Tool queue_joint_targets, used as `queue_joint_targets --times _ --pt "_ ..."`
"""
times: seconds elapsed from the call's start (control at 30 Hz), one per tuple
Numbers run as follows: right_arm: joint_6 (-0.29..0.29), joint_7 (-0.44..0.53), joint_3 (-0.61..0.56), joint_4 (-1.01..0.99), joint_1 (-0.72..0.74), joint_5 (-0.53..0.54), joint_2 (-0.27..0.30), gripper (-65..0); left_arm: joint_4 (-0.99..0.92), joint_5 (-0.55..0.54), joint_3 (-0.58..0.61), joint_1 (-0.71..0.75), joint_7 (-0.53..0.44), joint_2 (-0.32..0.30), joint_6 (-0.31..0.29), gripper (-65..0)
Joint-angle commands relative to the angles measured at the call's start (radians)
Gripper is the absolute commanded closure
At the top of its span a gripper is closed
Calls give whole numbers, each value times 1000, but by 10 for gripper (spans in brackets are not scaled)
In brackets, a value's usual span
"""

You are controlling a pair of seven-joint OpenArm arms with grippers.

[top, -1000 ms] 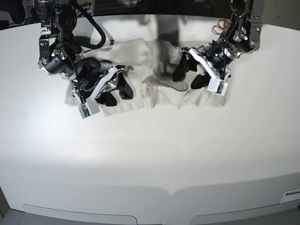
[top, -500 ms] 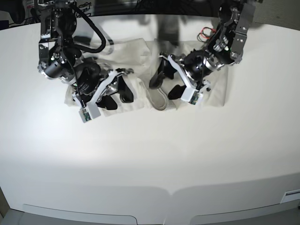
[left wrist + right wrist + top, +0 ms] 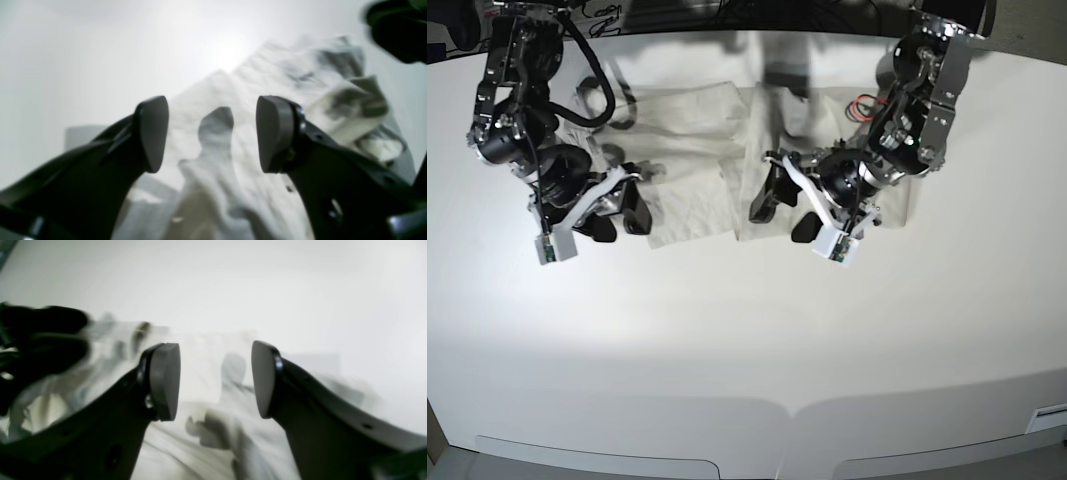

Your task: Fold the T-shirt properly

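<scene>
The cream T-shirt (image 3: 687, 130) lies wrinkled and partly folded on the white table (image 3: 747, 330), at the back middle. My left gripper (image 3: 782, 212) hovers open over the shirt's front edge near its middle, nothing between its fingers. In the left wrist view the left gripper (image 3: 213, 133) frames rumpled T-shirt fabric (image 3: 253, 83) below it. My right gripper (image 3: 619, 222) stands open at the shirt's front left corner. In the right wrist view the right gripper (image 3: 215, 380) is empty above blurred T-shirt cloth (image 3: 200, 446).
A red cable (image 3: 864, 105) loops off the left arm (image 3: 927, 90) above the shirt's right part. The right arm (image 3: 512, 110) rises at the table's back left. The table's curved front edge (image 3: 747, 405) runs below.
The left gripper has swung leftward and forward across the shirt to its front edge. The right gripper has drawn left, over the shirt's left part to its corner. Both stayed open.
</scene>
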Motion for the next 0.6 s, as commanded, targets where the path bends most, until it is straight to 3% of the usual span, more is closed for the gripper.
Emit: queue_joint_targets --times 0.0,0.1,0.2,0.27,0.4,0.57 --pt "9 -16 34 20 11 45 14 -339 18 -15 -20 -11 -12 1 -8 -394" --pt "9 -146 119 20 11 146 39 -339 18 -15 -80 -11 33 1 -8 -394" --pt "9 -217 168 20 11 198 85 -339 18 -16 -151 -11 72 1 -8 -394" --pt "9 -243 180 20 11 200 118 -339 18 -16 -199 -10 98 1 -11 -394" --pt "0 -283 180 0 8 216 173 -339 18 -43 -281 -10 148 1 -76 -394" --pt "-16 -308 180 -140 11 257 212 -339 18 -84 -380 -11 161 1 -114 -394"
